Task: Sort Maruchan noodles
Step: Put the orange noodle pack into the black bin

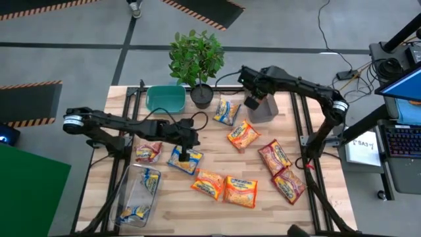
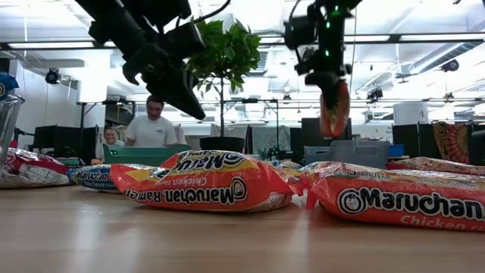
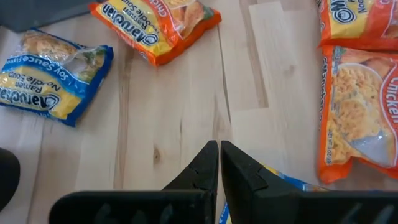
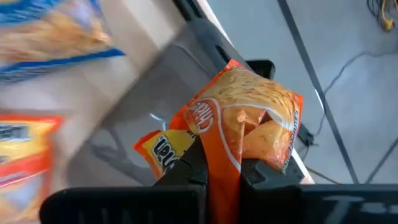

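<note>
right gripper [image 4: 222, 163] pinches orange pack [image 4: 249, 121] over grey bin [image 1: 263, 110]. left gripper [image 3: 219, 163] pressed together, empty. packs say "maruchan".

Two black jointed arms [image 1: 118, 124] w/ silver collars, black tapered fingers [image 3: 202, 169]

Taking the potted plant [image 1: 197, 62] at the counter's [image 1: 217, 210] back edge as landmark: a bowl-like tub [image 1: 165, 99] sits just left of its pot, and a grey bin [image 1: 266, 110] stands to its right. The right claw [image 1: 252, 102] hangs a noodle packet [image 4: 242, 134] over that bin. Loose packets [image 1: 227, 187] lie spread in front of the plant. The left claw [image 1: 184, 157] is over one packet [image 1: 185, 161] front-left of it. Far front-left lies a clear container [image 1: 139, 197] with packets in it.
</note>
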`<state>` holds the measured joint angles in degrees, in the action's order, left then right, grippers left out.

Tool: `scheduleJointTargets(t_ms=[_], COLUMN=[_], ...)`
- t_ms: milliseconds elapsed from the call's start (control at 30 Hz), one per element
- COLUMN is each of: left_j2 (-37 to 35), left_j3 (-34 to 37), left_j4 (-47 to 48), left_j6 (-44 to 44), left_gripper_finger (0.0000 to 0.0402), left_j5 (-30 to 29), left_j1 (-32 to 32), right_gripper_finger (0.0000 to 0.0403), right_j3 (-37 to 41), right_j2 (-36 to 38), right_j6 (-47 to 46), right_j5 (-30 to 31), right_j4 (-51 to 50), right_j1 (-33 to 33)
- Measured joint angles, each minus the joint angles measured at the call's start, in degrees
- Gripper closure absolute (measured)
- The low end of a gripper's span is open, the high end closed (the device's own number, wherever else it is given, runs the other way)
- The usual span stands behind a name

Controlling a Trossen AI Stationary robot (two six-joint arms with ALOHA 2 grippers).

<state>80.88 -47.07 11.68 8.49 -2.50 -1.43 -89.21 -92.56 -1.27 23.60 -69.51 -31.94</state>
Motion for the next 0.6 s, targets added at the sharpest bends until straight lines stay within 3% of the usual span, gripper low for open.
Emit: scheduleJointTargets(t_ms=[300,600], left_j2=[0.00,0.00], left_j3=[0.00,0.00], left_j4=[-0.02,-0.04], left_j6=[0.02,0.17], left_gripper_finger=[0.0400,0.0400], left_j5=[0.00,0.00], left_j1=[-0.02,-0.07], right_gripper_finger=[0.0390,0.0390], right_j3=[4.19,5.43], right_j2=[-5.27,-10.64], right_j6=[7.68,7.31], right_j5=[-0.21,-3.06], right_j4=[4.91,10.54], right_j1=[-3.26,-3.22])
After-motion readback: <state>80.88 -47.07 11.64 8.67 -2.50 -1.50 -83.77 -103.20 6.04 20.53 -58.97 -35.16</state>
